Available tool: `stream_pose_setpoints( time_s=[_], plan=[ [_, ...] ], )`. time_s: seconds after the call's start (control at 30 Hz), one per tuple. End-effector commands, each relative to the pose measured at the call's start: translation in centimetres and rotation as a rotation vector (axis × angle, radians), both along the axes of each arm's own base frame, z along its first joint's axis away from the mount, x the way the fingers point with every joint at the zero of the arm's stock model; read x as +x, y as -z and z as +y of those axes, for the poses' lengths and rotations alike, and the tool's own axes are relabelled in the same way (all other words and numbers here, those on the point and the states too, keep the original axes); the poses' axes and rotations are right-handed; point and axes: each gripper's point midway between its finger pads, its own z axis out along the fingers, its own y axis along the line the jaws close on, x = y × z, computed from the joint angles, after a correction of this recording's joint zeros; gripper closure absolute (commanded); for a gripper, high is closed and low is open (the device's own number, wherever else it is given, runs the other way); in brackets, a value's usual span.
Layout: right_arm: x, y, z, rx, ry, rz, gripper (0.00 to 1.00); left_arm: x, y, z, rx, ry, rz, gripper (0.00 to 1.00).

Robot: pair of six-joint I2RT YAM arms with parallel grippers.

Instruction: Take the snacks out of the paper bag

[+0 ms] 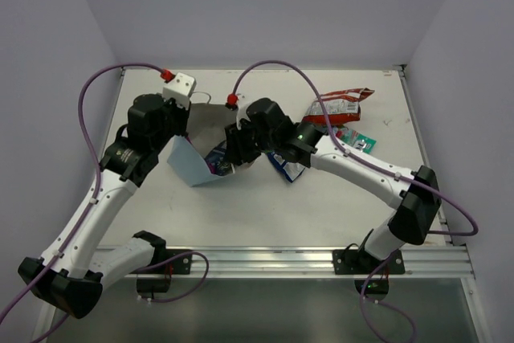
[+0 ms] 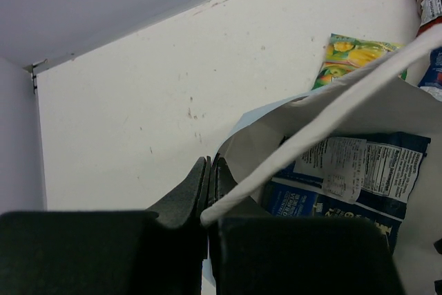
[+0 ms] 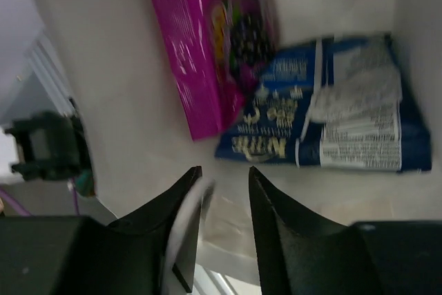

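Note:
The light-blue paper bag (image 1: 191, 166) stands upright with its mouth facing up. My left gripper (image 1: 183, 132) is shut on the bag's rim (image 2: 235, 150), with a white handle (image 2: 324, 129) running beside the fingers. My right gripper (image 1: 233, 158) is open at the bag's mouth, and in the right wrist view (image 3: 224, 174) it is empty. Inside the bag lie a magenta packet (image 3: 214, 39) and a blue-white packet (image 3: 338, 129), which also shows in the left wrist view (image 2: 352, 170). Outside lie a red-white packet (image 1: 341, 106), a teal-green packet (image 1: 359, 140), a blue-white packet (image 1: 287, 168) and a yellow-green packet (image 2: 352, 56).
The packets outside the bag lie at the back right of the white table (image 1: 265, 214). Purple cables (image 1: 281, 70) arch over the middle. Grey walls close in the table at the back and both sides. A metal rail (image 1: 321, 259) runs along the near edge.

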Motion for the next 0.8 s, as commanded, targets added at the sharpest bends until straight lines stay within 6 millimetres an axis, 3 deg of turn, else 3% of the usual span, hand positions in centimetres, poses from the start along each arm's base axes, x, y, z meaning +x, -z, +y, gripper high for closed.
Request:
stream_pose_setpoints(
  time_s=[0.0, 0.17, 0.27, 0.33, 0.4, 0.47, 0.57, 0.77],
  plan=[
    [-1.5, -1.1, -1.3, 0.026, 0.011, -0.012, 0.66, 0.6, -5.2, -0.1, -0.052, 0.005, -0.195, 1.00],
    [-2.8, 0.7, -2.6, -0.057, 0.006, 0.023, 0.66, 0.4, -5.2, -0.1, -0.047, 0.015, -0.198, 1.00],
    [-2.0, 0.2, -3.2, -0.100, 0.006, -0.039, 0.54, 0.0, -5.0, -0.6, -0.051, 0.047, -0.198, 1.00],
    [-0.2, -1.0, -3.9, -0.129, 0.098, -0.089, 0.49, -0.2, -4.9, -0.6, -0.052, 0.056, -0.199, 1.00],
    [0.9, -0.5, -4.8, -0.191, 0.200, -0.063, 0.38, -0.4, -4.9, -0.6, -0.064, 0.053, -0.192, 1.00],
    [1.3, -1.6, -4.5, -0.168, 0.280, -0.016, 0.30, -0.7, -5.1, -0.8, -0.091, 0.056, -0.190, 1.00],
    [1.4, 0.2, -4.5, -0.197, 0.368, 0.080, 0.24, -1.3, -5.1, -1.1, -0.152, 0.058, -0.177, 1.00],
    [1.8, 3.3, -3.5, -0.174, 0.467, 0.174, 0.23, -1.5, -4.3, -1.5, -0.216, 0.046, -0.142, 1.00]
  ],
)
